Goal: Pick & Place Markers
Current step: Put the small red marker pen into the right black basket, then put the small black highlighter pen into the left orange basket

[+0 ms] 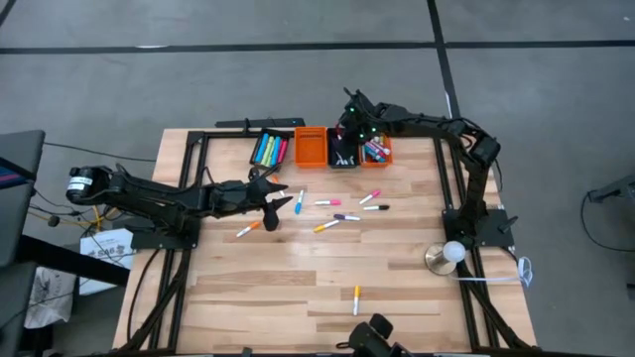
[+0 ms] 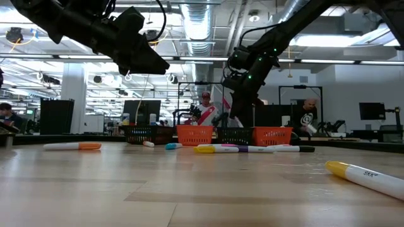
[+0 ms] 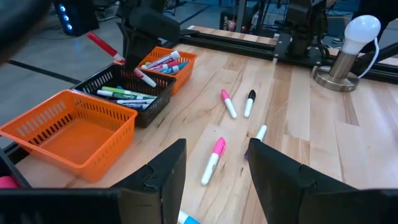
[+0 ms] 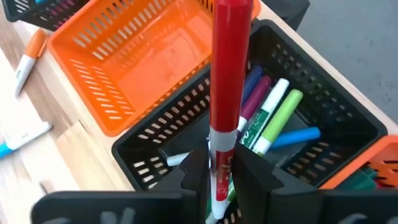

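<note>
My right gripper [image 1: 349, 127] hangs over the black bin [image 1: 343, 151] at the table's far side, shut on a red-capped marker [image 4: 231, 68]. That bin holds several markers [image 4: 273, 115] in green, purple and blue. Loose markers lie on the wood in the middle: blue [image 1: 300, 202], pink [image 1: 327, 202], purple [image 1: 345, 216], orange [image 1: 248, 229] and a yellow one [image 1: 356, 297] near the front. My left gripper [image 3: 214, 180] hovers open above them at centre left, with a pink marker [image 3: 213, 160] on the table just beyond its fingertips. My right gripper pinches the marker's white barrel [image 4: 221, 155], below the red cap, between its two fingers. The fingers come from above, slanting down, and lie across the marker. The marker stands tilted, cap end up, its lower end [image 3: 147, 78] down inside the black bin.
An empty orange bin [image 1: 312, 146] sits left of the black one, and another black bin [image 1: 270, 149] with several markers sits beyond that. An orange bin [image 1: 375, 149] with markers is on the right. A lamp with a white bulb [image 1: 451, 253] stands at the right edge.
</note>
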Available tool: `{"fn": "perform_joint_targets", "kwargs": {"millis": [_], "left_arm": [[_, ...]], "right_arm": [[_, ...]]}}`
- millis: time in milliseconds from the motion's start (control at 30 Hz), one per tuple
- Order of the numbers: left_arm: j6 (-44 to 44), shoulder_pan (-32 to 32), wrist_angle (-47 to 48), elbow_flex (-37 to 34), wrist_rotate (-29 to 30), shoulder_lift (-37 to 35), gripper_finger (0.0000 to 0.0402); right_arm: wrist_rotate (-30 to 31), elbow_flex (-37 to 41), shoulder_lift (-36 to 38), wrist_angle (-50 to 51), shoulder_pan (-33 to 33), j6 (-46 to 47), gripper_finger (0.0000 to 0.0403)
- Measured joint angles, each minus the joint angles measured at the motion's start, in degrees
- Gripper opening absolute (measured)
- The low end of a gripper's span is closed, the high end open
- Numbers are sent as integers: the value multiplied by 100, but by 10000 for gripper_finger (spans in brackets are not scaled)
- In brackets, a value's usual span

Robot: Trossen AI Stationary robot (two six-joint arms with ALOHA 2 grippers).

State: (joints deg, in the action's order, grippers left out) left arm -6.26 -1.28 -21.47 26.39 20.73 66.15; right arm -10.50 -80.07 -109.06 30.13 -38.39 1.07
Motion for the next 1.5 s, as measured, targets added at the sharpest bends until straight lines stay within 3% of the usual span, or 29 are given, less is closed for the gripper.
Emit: {"fn": "perform_joint_targets", "kwargs": {"millis": [733, 1067, 1300, 1500], "left_arm": [[-4, 0, 0, 7, -2, 0, 168], [-26, 0, 2, 7, -4, 0, 168], [-26, -2, 4, 7, -263, 2, 168], [-26, -2, 4, 7, -269, 2, 168]], "right_arm": [[8, 2, 206, -35, 87, -589, 73], [-9, 2, 1281, 496, 331, -877, 68], [-9, 16, 1979, 1531, 809, -1300, 68], [-2, 461, 2496, 1896, 1254, -1475, 68]]}}
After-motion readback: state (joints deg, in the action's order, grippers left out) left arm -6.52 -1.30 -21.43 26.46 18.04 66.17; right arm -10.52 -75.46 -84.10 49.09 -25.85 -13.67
